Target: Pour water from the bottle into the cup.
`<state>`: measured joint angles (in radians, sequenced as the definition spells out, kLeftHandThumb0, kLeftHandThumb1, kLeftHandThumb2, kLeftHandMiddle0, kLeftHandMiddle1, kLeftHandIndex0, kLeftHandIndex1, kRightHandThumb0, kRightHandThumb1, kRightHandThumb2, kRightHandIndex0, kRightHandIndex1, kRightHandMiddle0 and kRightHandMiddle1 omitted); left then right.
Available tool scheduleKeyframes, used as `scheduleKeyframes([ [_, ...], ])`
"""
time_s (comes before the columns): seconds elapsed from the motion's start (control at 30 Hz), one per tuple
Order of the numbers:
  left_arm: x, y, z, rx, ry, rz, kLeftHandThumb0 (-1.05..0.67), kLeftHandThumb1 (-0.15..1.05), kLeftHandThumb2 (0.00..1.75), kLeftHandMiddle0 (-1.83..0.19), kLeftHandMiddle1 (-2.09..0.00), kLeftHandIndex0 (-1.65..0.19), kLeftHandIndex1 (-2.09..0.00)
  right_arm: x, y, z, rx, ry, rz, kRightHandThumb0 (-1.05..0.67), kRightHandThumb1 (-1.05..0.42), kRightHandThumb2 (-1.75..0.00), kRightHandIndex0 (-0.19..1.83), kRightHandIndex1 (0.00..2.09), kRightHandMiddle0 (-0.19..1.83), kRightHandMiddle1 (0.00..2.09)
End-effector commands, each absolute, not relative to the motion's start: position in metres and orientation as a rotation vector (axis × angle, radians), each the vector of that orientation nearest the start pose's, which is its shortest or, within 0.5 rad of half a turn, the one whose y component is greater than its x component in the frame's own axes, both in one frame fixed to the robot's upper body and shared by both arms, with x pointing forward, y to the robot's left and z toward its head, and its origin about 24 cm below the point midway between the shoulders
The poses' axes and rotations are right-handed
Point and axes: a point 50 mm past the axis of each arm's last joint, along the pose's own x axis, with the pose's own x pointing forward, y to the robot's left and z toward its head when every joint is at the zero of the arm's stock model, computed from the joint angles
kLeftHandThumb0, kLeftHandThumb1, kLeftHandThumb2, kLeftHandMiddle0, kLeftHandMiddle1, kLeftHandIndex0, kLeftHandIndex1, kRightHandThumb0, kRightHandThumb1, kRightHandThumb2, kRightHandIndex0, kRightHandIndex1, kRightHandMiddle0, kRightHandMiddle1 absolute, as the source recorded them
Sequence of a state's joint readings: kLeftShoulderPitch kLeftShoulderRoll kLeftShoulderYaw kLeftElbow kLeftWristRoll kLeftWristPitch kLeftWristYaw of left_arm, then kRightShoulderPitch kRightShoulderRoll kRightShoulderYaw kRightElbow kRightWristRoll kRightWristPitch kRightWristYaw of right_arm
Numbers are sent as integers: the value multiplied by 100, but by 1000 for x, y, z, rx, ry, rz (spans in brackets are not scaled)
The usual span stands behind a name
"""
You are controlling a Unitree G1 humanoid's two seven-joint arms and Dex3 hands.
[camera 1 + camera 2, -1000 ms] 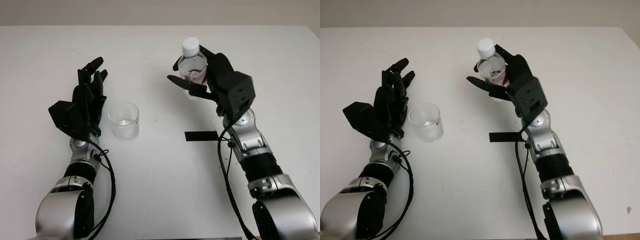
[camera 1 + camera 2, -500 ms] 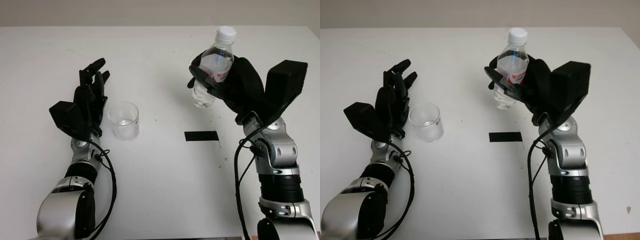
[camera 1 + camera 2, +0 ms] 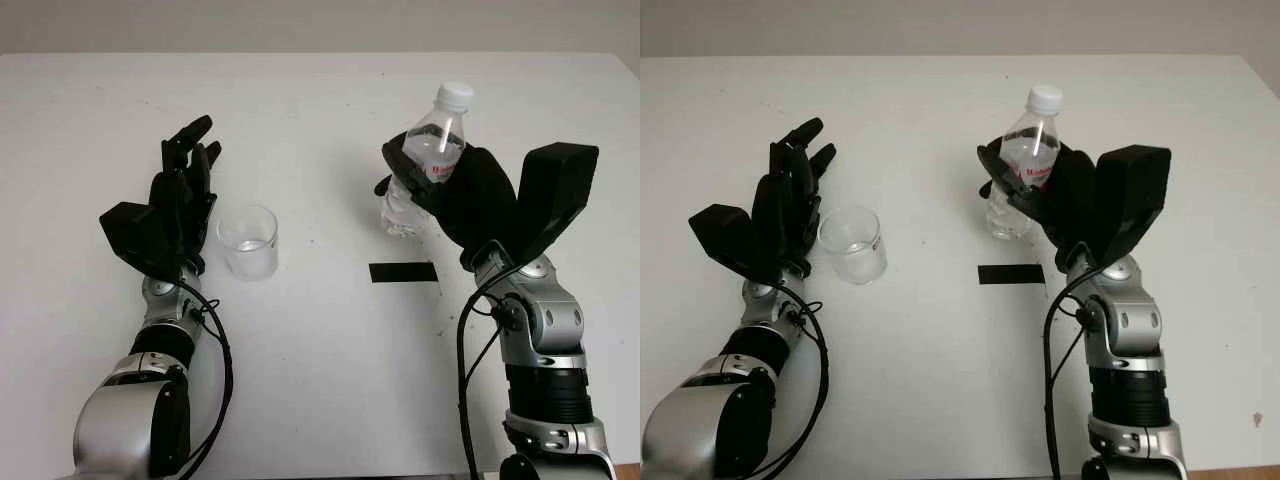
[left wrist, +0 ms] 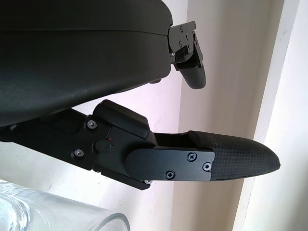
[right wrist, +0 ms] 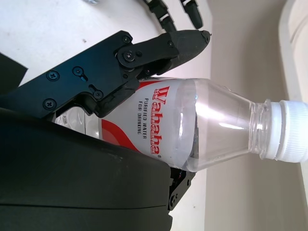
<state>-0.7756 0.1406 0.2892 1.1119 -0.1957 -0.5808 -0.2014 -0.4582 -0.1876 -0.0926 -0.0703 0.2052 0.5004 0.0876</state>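
Looking across the white tabletop (image 3: 320, 380) from my left, I am seeing the left hand (image 3: 172, 205) sitting just beside the cup (image 3: 248, 241), on the cup's left, with its palm turned toward the glass and its fingers pointing away from me. That hand is open and holding nothing; I cannot tell whether it is touching the cup's wall. In the left wrist view a curved piece of the cup's rim is showing below the base of the lower black finger, with bare tabletop between them.

The cup is standing upright, clear, with only a faint trace at its bottom. Nothing is lying between it and the bottle's side of the tabletop apart from open white surface and a few tiny dark specks.

Further right, a strip of black tape (image 3: 403, 272) is lying flat on the tabletop, near the right hand and a little closer to me than it.

I am keeping the right hand (image 3: 450, 190) wrapped around the bottle (image 3: 425, 160), fingers curled across the red-and-white label, pinching the body firmly. The bottle is tilting slightly to the right, its lower end close over the tabletop beyond the tape, and its white cap (image 3: 456, 95) is on. It is well apart from the cup.
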Motion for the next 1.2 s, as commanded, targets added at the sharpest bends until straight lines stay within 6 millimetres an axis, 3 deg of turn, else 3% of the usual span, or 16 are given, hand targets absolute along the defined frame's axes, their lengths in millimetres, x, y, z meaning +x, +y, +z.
scheduleKeyframes([
  [0.0,362,184,66,-169,-196,7,-105,105,45,19,-86,19,-107,322,-160,144,14,-40,148,-41,-105,-37,154,209,111,209],
  [0.47,361,187,64,-155,-196,13,-105,105,46,19,-77,19,-99,301,-163,137,-30,-33,143,-43,-105,-37,157,209,115,209],
  [0.57,361,187,64,-164,-195,8,-105,105,45,19,-77,19,-99,298,-165,136,-40,-13,132,-42,-105,-36,149,209,101,209],
  [0.9,360,187,64,-158,-200,6,-105,105,45,19,-77,19,-98,299,-166,129,-61,0,107,-41,-105,-36,143,209,89,209],
  [1.17,359,189,63,-158,-197,17,-105,105,45,19,-74,19,-96,305,-167,120,-39,-6,127,-39,-105,-39,151,209,101,209],
])
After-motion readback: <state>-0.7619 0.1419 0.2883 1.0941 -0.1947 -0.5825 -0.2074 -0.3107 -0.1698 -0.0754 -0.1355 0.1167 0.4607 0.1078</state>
